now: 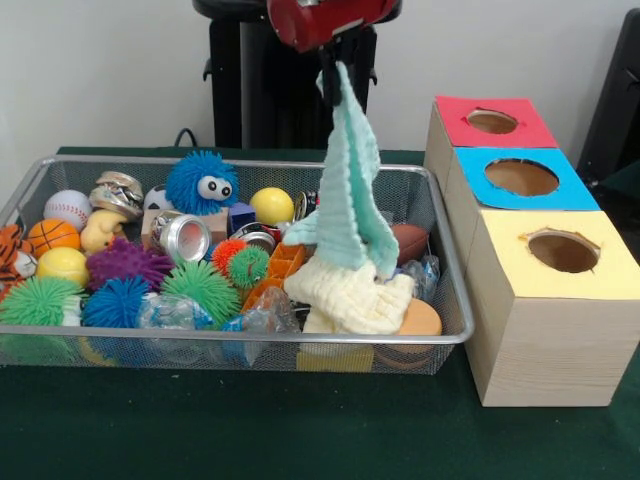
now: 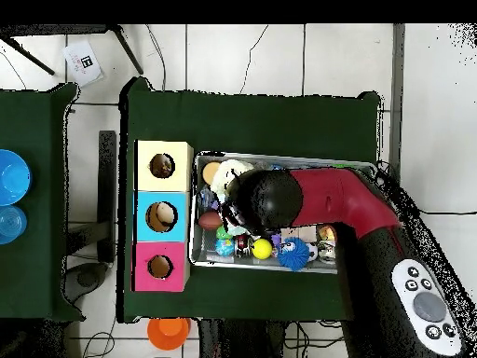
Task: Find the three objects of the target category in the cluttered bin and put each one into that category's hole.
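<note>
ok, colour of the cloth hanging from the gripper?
Pale mint green cloth, a knitted weave; clearest in the front view.

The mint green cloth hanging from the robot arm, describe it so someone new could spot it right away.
Look at the wire mesh bin and go toward its right end. There the mint green cloth hangs from the gripper, its lower end touching a cream knitted cloth. It alone rises well above the bin.
</note>
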You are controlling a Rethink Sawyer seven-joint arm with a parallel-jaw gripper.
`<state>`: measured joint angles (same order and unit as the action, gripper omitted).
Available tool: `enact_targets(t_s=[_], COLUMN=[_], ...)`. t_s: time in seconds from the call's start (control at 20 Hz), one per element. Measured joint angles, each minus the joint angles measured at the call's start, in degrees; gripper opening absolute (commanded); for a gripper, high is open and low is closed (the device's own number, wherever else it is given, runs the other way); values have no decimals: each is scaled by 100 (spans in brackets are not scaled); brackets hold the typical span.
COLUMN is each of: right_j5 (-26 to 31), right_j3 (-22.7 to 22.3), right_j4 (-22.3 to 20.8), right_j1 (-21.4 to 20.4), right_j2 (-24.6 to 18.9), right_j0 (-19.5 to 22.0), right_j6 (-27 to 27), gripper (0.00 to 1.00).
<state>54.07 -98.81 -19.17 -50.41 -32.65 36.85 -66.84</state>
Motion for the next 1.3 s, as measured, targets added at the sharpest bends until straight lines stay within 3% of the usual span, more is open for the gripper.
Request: enact_targets(t_s=[0.1, 0.15, 1.05, 1.25, 1.3], right_j5=[-34, -34, -145, -659, -1017], right_j3=[88, 146, 423, 479, 491], right_j4=[-148, -228, -331, -187, -83], right_j1=[50, 93, 248, 324, 379], right_j2=[69, 116, 245, 209, 192], right_j0=[-22, -29, -110, -11, 58], right_j6=[0, 0, 0, 0, 0], gripper=[0, 100, 100, 100, 100])
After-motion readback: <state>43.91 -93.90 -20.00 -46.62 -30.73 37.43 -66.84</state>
